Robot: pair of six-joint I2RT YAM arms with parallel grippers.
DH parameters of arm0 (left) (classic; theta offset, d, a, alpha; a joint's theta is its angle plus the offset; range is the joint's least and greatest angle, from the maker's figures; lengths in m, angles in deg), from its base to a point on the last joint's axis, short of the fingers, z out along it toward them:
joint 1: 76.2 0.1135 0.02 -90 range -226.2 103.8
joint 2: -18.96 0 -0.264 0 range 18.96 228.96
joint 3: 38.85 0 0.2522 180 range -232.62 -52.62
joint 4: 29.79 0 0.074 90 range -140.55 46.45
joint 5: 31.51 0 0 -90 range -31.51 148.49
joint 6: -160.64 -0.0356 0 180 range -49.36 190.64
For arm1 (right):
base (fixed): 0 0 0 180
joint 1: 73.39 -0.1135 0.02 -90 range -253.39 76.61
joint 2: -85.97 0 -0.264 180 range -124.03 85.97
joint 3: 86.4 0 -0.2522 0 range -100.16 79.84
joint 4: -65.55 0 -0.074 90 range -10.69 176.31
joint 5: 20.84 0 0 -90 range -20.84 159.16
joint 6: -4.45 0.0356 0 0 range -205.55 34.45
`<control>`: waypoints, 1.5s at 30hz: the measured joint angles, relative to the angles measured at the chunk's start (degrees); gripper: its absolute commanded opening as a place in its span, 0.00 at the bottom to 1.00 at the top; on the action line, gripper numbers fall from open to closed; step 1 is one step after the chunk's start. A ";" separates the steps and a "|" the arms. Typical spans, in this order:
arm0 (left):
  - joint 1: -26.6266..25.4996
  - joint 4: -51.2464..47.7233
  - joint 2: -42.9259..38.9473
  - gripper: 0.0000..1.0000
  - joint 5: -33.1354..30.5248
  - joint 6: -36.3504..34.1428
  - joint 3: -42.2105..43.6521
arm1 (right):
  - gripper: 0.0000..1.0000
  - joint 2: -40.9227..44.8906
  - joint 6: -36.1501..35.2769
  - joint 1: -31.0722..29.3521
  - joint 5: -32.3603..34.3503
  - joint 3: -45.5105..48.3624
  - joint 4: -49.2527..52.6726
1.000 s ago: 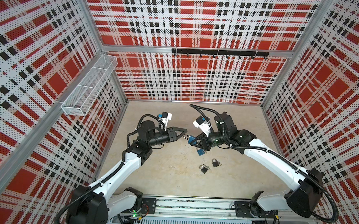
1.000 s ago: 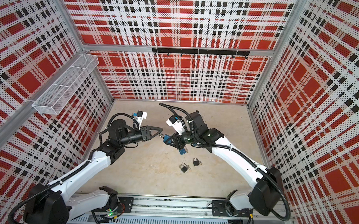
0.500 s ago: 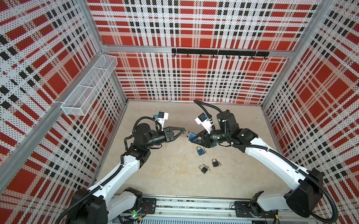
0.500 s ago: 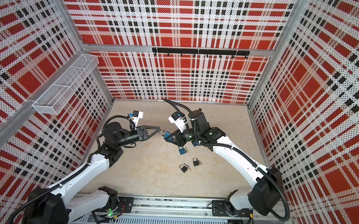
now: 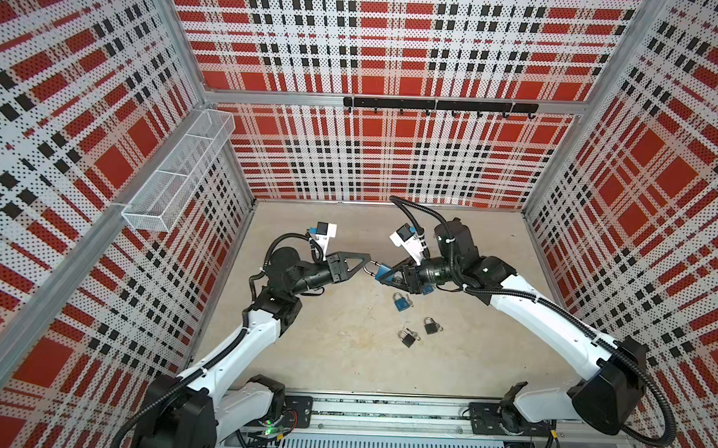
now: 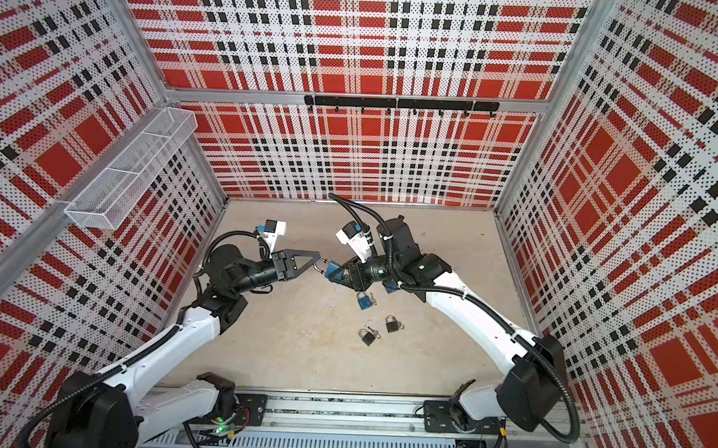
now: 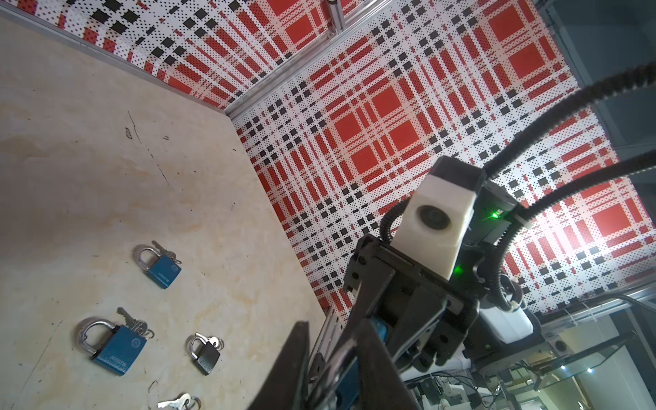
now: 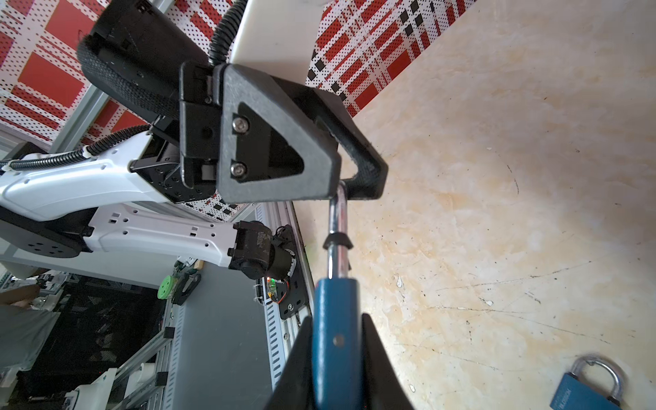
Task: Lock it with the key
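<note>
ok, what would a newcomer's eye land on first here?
The two arms meeting tip to tip above mid-table: the right gripper clamps a blue padlock by its body, while the jaws of the left gripper sit around its shackle. Next come the loud red, black and white plaid walls on every side. Then the loose padlocks with keys, lying on the table near the right gripper.

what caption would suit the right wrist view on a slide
Close-up: right gripper holds a blue padlock by its body while the left gripper straddles its shackle
</note>
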 measured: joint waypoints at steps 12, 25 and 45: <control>-0.09 2.97 0.59 0.00 0.76 0.59 0.07 | 0.00 -0.13 2.91 0.79 -2.05 0.00 -1.14; -0.15 7.04 4.07 0.00 1.11 -1.07 0.07 | 0.00 -0.13 10.32 2.03 -5.57 1.97 -4.63; -0.20 11.06 6.49 0.01 0.83 -2.27 0.35 | 0.00 -0.13 19.50 2.71 -8.09 4.87 -11.30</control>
